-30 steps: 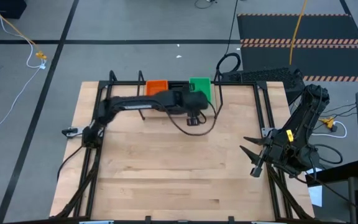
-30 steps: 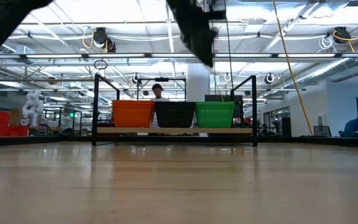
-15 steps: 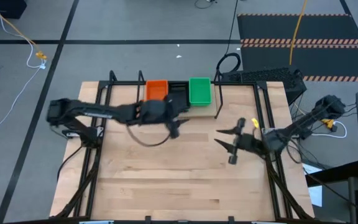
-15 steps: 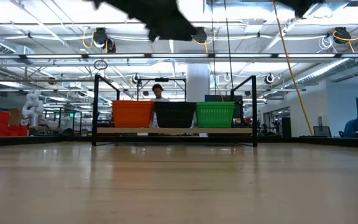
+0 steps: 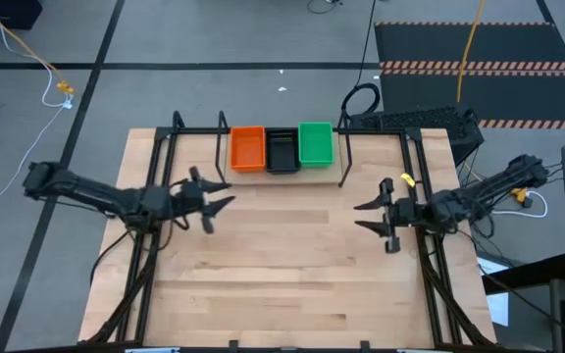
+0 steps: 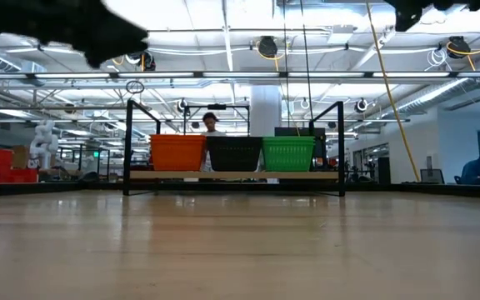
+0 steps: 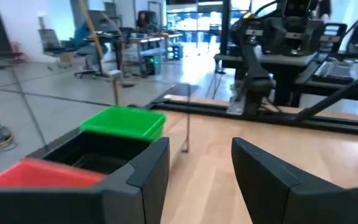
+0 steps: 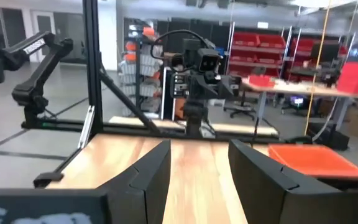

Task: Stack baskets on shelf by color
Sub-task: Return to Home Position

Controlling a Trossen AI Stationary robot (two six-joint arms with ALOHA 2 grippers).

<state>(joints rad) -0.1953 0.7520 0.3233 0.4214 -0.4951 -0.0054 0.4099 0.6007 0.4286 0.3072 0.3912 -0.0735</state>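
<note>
**Baskets (image 5: pixel 282 150) in orange, black and green fill the far shelf (image 5: pixel 341 169).**
Left tool (image 5: pixel 218 205) and right tool (image 5: pixel 359 216) hang spread wide over the counter (image 5: pixel 282 279).

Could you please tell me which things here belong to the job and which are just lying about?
Job: orange basket, black basket, green basket, side by side on the shelf; left arm and right arm, jaws open.
Lying about: yellow cable, striped mat, beyond the table.

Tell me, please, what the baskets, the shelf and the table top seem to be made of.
Baskets: likely moulded plastic, matte, given uniform colour and perforated walls. Shelf: light wooden plank in a frame of thin black rods, probably painted metal. Table top: light wood, judging by plank seams and grain; smooth, low-sheen finish.
</note>
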